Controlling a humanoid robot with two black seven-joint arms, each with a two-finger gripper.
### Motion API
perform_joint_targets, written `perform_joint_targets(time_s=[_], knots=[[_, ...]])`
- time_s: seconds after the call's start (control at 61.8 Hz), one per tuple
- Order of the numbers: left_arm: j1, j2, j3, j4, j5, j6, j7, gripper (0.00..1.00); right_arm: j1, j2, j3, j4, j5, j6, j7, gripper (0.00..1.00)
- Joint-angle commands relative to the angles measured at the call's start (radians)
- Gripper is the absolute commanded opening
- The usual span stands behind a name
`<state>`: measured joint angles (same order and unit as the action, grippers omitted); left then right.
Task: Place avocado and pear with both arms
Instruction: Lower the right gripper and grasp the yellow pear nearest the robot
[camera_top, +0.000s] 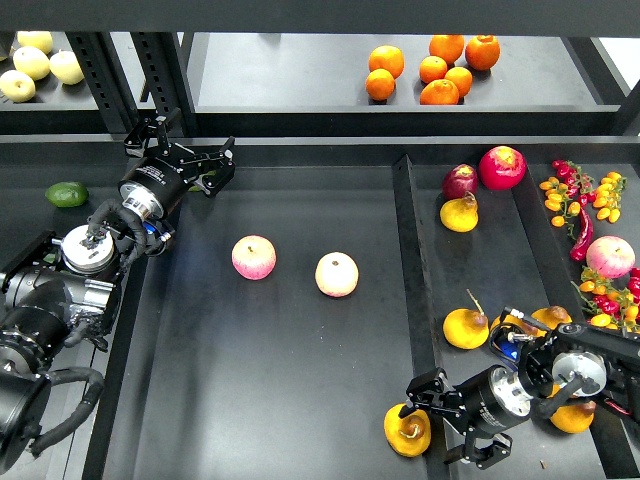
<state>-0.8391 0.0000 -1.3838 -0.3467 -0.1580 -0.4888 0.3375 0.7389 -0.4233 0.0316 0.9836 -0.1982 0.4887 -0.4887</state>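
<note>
Head view, and the left jaws (195, 140) were up near the back edge of the desk (300, 380), fingers spread wide and pinching nothing. The avocado (67, 194) lay well apart from them, off to the left on the dark strip beside the desk, on its side, dark green and glossy. The left arm crossed between the two, reaching up and to the right. A small greenish glint sat just under those jaws, too small and dark to name.

Down at the front right, the right jaws (447, 425) were also spread, one finger high and one low. The pear (408, 430) sat right at their mouth on the desk, orange-yellow, its brown dimple turned toward the camera. It was just off the fingertips to the left. Whether the upper finger touched it could not be told, since black finger and dark desk ran together there.

Two pink-and-yellow apples (254, 257) rested mid-desk, near each other and clear of both arms. Right of the divider (412, 260), a yellow pear with a thin stem (466, 327) stood near the right arm's wrist. That arm covered part of another yellow fruit (574, 416). Oranges (432, 68) sat on part of the upper shelf, and the pale fruit (35, 62) at top left was cut by the frame edge.
</note>
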Motion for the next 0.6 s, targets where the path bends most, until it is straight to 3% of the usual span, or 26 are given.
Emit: perform_joint_targets(time_s=[0.0, 0.582], knots=[[0.0, 0.0, 0.0, -0.002, 0.0, 0.0, 0.0, 0.99, -0.01, 0.006, 0.007, -0.014, -0.003, 0.0, 0.0, 0.95], [0.0, 0.0, 0.012, -0.008, 0.0, 0.0, 0.001, 0.99, -0.029, 0.064, 0.06, -0.086, -0.027, 0.0, 0.0, 0.84]])
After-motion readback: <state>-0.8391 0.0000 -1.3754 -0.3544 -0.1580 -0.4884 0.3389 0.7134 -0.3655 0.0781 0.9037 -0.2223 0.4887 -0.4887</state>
